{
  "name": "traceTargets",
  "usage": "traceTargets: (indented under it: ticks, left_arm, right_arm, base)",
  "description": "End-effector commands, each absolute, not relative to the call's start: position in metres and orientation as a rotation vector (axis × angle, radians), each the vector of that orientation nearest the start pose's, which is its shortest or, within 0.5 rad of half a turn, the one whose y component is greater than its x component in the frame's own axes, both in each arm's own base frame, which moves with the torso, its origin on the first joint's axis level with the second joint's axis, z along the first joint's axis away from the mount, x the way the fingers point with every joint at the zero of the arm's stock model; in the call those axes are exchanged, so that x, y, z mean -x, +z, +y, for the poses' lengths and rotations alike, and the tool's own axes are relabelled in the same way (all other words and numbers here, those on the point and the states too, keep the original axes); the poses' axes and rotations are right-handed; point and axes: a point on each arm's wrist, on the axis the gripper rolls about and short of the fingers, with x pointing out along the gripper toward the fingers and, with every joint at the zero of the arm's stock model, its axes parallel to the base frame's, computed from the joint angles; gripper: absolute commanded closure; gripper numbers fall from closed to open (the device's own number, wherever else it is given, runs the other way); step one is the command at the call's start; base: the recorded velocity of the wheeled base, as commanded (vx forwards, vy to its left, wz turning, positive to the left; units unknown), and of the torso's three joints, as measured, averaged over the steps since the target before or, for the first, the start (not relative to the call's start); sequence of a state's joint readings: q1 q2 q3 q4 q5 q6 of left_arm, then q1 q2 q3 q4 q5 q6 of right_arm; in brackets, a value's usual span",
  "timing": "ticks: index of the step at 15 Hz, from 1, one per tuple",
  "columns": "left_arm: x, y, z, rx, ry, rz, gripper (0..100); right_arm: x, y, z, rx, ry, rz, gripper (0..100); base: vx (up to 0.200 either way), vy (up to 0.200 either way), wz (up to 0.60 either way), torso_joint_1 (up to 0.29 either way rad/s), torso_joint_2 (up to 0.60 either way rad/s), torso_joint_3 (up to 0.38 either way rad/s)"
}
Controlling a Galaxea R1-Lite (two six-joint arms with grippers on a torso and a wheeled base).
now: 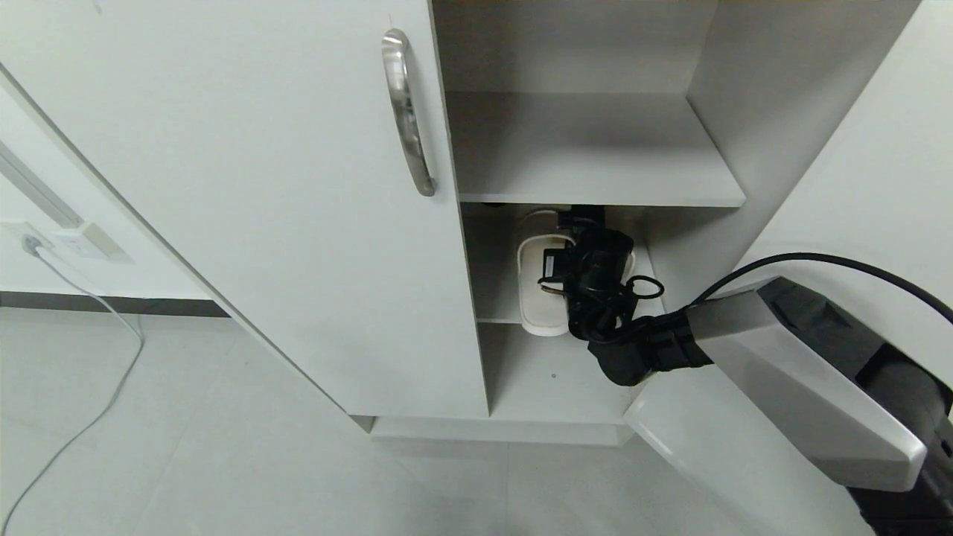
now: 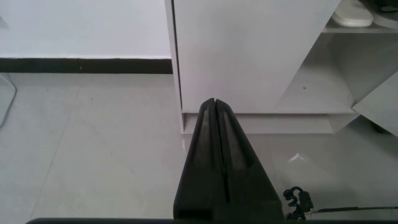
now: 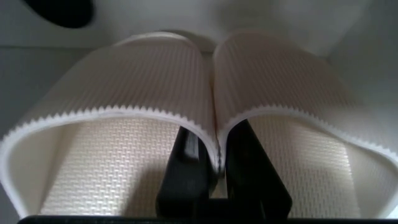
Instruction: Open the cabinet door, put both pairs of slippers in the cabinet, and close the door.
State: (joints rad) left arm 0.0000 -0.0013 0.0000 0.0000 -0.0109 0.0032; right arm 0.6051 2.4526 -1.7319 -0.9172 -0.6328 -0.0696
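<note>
White slippers [image 3: 137, 81] clamped by right fingers [image 3: 186, 177] inside cabinet [image 1: 588, 141].

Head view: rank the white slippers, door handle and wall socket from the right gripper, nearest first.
1. white slippers, held in the right gripper, inside the cabinet.
2. door handle, on the closed left door.
3. wall socket, on the far left wall.
</note>
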Motion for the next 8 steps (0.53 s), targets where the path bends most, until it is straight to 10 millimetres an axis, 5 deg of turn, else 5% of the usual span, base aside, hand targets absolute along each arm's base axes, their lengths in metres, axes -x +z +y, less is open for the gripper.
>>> traceTargets:
  ticks: [1,8]
  left_arm:
    - [0.023,0.075,0.0,-0.003,-0.011,0.0,100]
    - [0.023,0.075,0.0,-0.003,-0.011,0.0,100]
  right_arm:
    - [-0.429,0.15,0.277,-0.039,-0.027,-0.155,100]
    - [-0.446,0.139,0.274,-0.034,-0.03,-0.153,100]
  base:
    - [0.0,0.0,0.0,0.0,0.0,0.0]
    - [0.0,0.0,0.0,0.0,0.0,0.0]
